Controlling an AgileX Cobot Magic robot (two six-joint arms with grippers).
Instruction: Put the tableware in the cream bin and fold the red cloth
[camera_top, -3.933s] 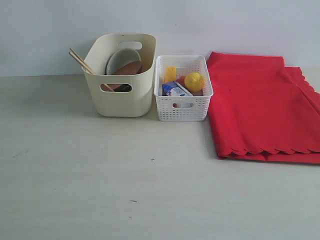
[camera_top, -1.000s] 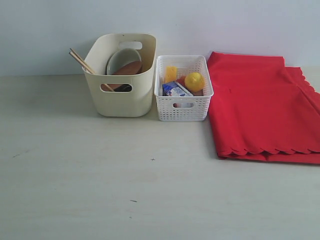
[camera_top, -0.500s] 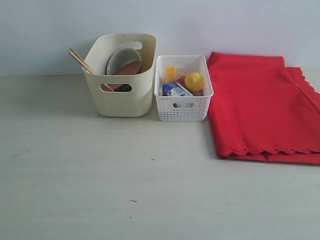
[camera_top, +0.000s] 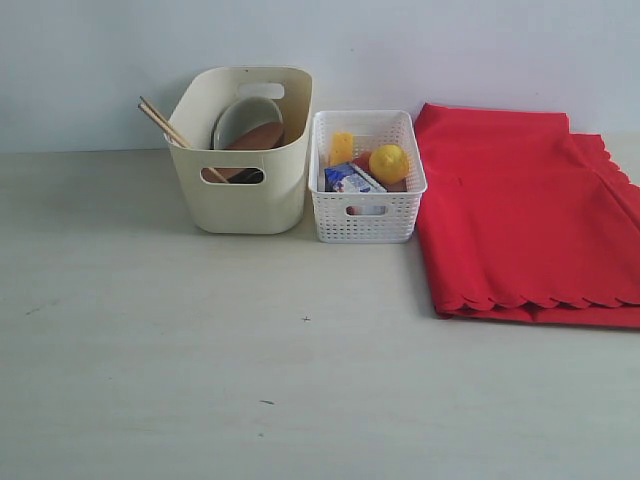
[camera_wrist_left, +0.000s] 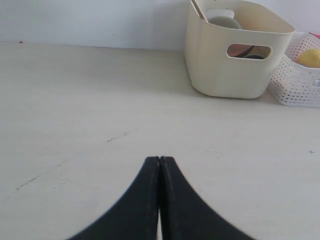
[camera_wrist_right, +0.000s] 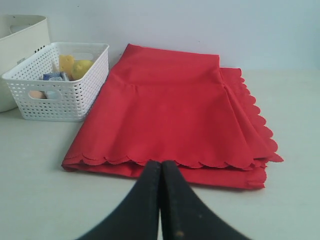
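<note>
1. Nearest to us, the left gripper (camera_wrist_left: 159, 161) has its two black fingers pressed flat together with nothing between them. It hangs over a bare stretch of the pale table (camera_top: 300, 380).
2. The right gripper (camera_wrist_right: 160, 166) is closed the same way and carries nothing. In its wrist view the tips sit at the scalloped hem of the red cloth (camera_top: 520, 210), and we cannot tell whether they touch it.
3. The red cloth lies flat on the right side of the table, folded in layers. One scalloped hem faces us and another scalloped edge runs down its right side.
4. Just left of the cloth stands the white lattice basket (camera_top: 365, 225). In it we see a lemon (camera_top: 388, 163), a yellow block (camera_top: 341, 148) and a blue-and-white carton (camera_top: 350, 180).
5. Just left of the basket, almost against it, stands the cream bin (camera_top: 245, 205).
   - The pale bowl (camera_top: 243, 115) leans on edge at the back.
   - The brown plate (camera_top: 264, 136) rests in front of the bowl.
   - The wooden chopsticks (camera_top: 163, 124) stick out slantwise over the left rim.
   - Something dark shows through the front handle cutout, and we cannot make out what it is.
6. Farthest back, a plain light wall (camera_top: 450, 50) rises behind the bin, the basket and the cloth.
</note>
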